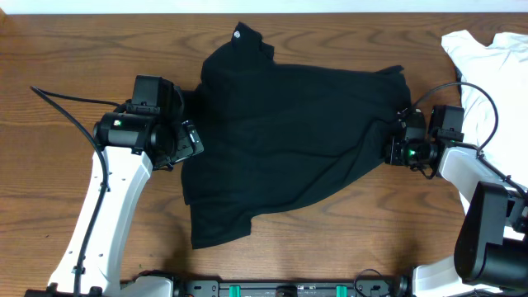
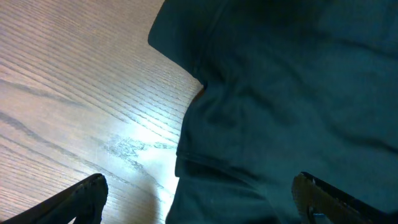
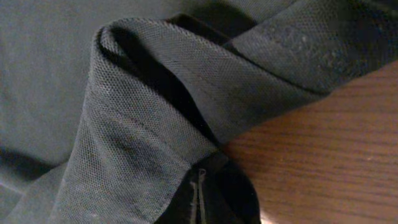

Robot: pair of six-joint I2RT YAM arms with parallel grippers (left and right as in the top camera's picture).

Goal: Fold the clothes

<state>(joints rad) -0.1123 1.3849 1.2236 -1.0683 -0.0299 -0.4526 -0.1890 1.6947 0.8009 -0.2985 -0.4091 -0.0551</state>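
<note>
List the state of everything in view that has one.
black shirt, lying rumpled on the table, its right edge pinched.
white shirt, bunched up at the table's right end, in neither gripper.
left gripper, jaws wide open at the black shirt's left edge, holding nothing.
right gripper, jaws shut on a fold of the black shirt.

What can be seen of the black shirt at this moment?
The black shirt lies spread but rumpled on the wooden table, collar toward the far edge with a small white mark on it. The fabric looks thin, a fine mesh knit up close. Its right edge is bunched into a fold, pinched in the shut right gripper. The open left gripper sits over its left edge without gripping it.
</note>
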